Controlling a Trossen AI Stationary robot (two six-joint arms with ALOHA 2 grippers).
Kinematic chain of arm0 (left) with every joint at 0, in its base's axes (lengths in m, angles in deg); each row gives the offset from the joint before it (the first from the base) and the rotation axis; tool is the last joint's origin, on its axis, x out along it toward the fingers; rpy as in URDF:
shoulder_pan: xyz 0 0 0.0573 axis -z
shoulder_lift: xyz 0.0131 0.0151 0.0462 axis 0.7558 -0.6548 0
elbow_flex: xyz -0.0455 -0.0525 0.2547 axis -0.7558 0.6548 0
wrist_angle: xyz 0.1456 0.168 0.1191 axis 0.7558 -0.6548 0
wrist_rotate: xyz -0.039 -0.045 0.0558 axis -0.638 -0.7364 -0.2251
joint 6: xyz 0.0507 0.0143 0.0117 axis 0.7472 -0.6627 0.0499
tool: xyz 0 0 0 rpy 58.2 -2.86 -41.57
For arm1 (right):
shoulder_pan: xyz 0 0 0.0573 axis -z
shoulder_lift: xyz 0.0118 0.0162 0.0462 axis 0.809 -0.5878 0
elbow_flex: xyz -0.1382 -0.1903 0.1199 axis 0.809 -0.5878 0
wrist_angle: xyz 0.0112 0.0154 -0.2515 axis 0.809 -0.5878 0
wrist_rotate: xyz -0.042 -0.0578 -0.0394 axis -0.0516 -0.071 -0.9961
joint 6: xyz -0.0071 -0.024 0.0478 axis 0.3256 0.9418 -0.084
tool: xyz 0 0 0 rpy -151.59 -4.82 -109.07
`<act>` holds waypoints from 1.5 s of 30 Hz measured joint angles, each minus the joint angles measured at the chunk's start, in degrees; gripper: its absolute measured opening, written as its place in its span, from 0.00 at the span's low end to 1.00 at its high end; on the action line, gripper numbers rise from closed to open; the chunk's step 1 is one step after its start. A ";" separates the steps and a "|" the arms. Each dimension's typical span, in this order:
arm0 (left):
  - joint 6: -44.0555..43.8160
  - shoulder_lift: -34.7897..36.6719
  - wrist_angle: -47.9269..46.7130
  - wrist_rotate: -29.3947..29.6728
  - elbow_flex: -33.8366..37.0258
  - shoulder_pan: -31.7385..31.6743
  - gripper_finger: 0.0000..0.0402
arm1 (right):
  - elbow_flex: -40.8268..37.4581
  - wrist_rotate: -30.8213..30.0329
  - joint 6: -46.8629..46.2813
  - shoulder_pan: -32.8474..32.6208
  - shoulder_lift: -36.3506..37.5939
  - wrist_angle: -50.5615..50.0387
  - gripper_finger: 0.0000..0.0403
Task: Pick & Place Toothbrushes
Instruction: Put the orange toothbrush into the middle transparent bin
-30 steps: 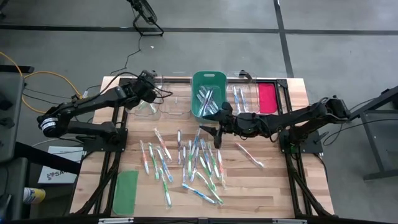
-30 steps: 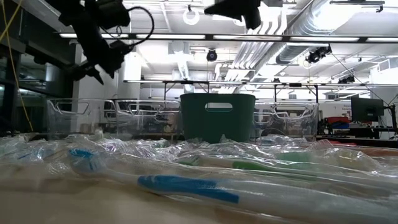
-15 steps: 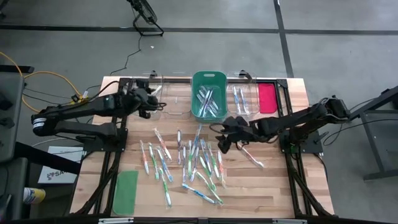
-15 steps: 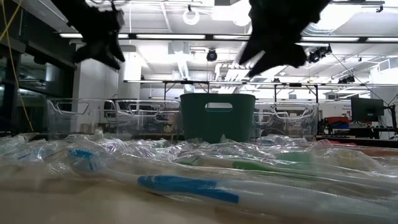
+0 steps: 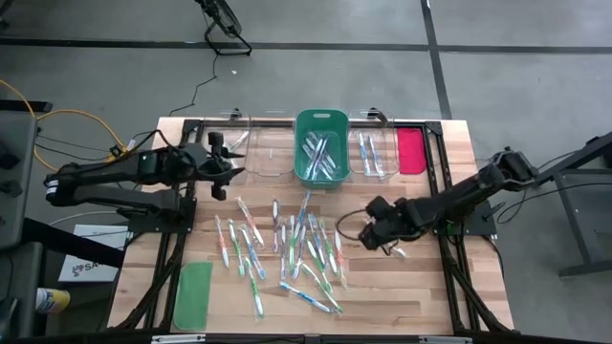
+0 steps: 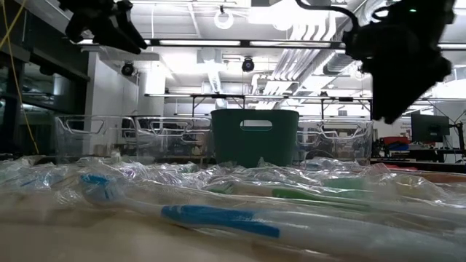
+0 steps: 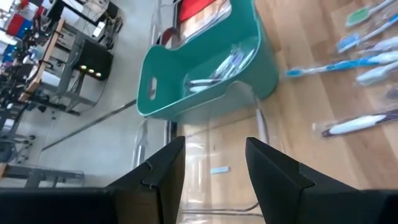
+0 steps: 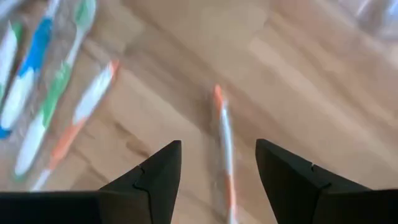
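Many wrapped toothbrushes (image 5: 287, 244) lie flat on the wooden table's middle. One orange-and-white toothbrush (image 8: 224, 146) lies apart on their right. My right gripper (image 5: 367, 227) hangs over it, pointing steeply down, open and empty; the brush shows ahead between the fingers (image 8: 214, 180). My left gripper (image 5: 226, 161) hovers open and empty beside the clear bins (image 5: 251, 153) at the far left, its fingers (image 7: 214, 168) turned toward the green bin (image 7: 205, 68). The green bin (image 5: 320, 148) holds a few toothbrushes.
Another clear bin (image 5: 375, 153) with toothbrushes stands right of the green bin, and a red-pink lid (image 5: 410, 150) lies beyond it. A green lid (image 5: 194, 294) lies at the near left corner. Bare wood shows along the near edge and right of the lone toothbrush.
My right gripper has left the green bin's front, gone toward the near right and sunk, tipping from nearly level to steeply down over the lone orange toothbrush. My left gripper has drawn back from over the clear bins toward the near edge, rising and rolling. Both have stayed open.
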 joint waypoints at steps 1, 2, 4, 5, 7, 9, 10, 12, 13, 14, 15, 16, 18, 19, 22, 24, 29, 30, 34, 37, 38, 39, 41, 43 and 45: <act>-0.43 0.00 -0.03 0.00 0.00 0.35 0.41 | -0.55 0.32 -1.02 -1.01 -0.43 0.47 0.49; -1.11 -0.02 -0.01 -0.18 0.00 0.78 0.41 | -1.04 1.13 -2.06 -1.95 -1.06 0.97 0.49; -3.15 -0.04 -0.01 -1.04 0.00 1.65 0.41 | -1.95 2.11 -4.61 -3.85 -2.32 1.53 0.49; -4.66 -0.14 -0.01 -1.84 0.00 2.06 0.41 | -2.36 2.36 -6.18 -4.84 -2.95 1.62 0.49; -8.16 -0.22 -0.04 -3.76 0.02 2.84 0.41 | -2.57 2.68 -8.91 -6.40 -4.37 1.48 0.49; -12.26 -0.22 -0.05 -5.36 0.07 3.40 0.41 | -2.63 2.72 -11.18 -7.93 -5.67 1.69 0.49; -14.01 -0.20 -0.07 -6.30 0.07 3.63 0.41 | -2.65 2.72 -11.72 -8.52 -6.20 1.71 0.49; -16.22 -0.22 -0.75 -7.86 0.07 4.13 0.41 | -2.66 2.76 -12.56 -9.35 -7.43 2.15 0.49; -16.62 -0.22 -1.14 -8.33 0.10 4.34 0.41 | -2.65 2.85 -13.00 -9.67 -8.04 2.20 0.49; -16.81 -0.24 -1.26 -8.76 0.10 4.63 0.41 | -2.65 2.95 -13.20 -9.95 -8.80 2.17 0.49; -16.84 -0.24 -1.42 -8.75 0.11 4.78 0.41 | -2.65 3.06 -13.22 -10.15 -9.58 2.15 0.49; -16.84 -0.24 -1.56 -8.75 0.27 4.97 0.41 | -2.65 3.25 -13.25 -10.23 -10.43 2.14 0.49; -16.84 -0.20 -1.40 -8.66 1.11 5.10 0.41 | -2.65 4.16 -13.24 -10.21 -12.15 2.16 0.49; -16.84 -0.21 -1.32 -8.63 1.64 5.00 0.41 | -2.65 4.43 -13.29 -10.17 -13.02 2.15 0.49; -16.85 -0.24 -0.16 -8.57 3.46 4.99 0.41 | -2.46 4.39 -14.02 -10.17 -15.00 2.23 0.49; -16.87 -0.24 0.48 -8.57 4.47 4.99 0.41 | -2.41 4.21 -14.54 -10.22 -15.68 2.26 0.48; -16.88 -0.23 1.30 -8.57 6.30 4.99 0.41 | -2.41 4.07 -14.50 -10.17 -15.81 2.50 0.35; -16.88 -0.22 1.34 -8.56 6.53 4.99 0.41 | -2.43 4.10 -14.47 -10.17 -15.85 2.55 0.31; -17.10 -0.22 1.43 -8.53 6.93 4.99 0.41 | -2.46 3.87 -14.43 -10.17 -15.88 3.12 0.14; -17.10 -0.22 1.48 -8.52 6.93 4.97 0.41 | -2.50 2.54 -14.51 -10.19 -15.78 3.18 0.04; -17.10 -0.22 1.48 -8.52 6.93 4.97 0.41 | -2.57 1.65 -14.70 -10.21 -15.48 3.34 0.04; -17.10 -0.22 1.48 -8.50 6.93 4.97 0.41 | -2.76 0.56 -14.72 -10.23 -15.16 3.61 0.04; -17.10 -0.22 1.52 -8.40 6.93 4.97 0.41 | -2.95 -3.16 -14.49 -10.13 -14.04 5.03 0.04; -17.10 -0.24 2.00 -8.35 6.93 4.97 0.41 | -2.78 -7.65 -13.79 -10.06 -11.70 7.36 0.03; -17.09 -0.24 3.04 -8.35 6.93 4.97 0.41 | -2.75 -11.66 -11.10 -10.15 -9.42 9.54 0.03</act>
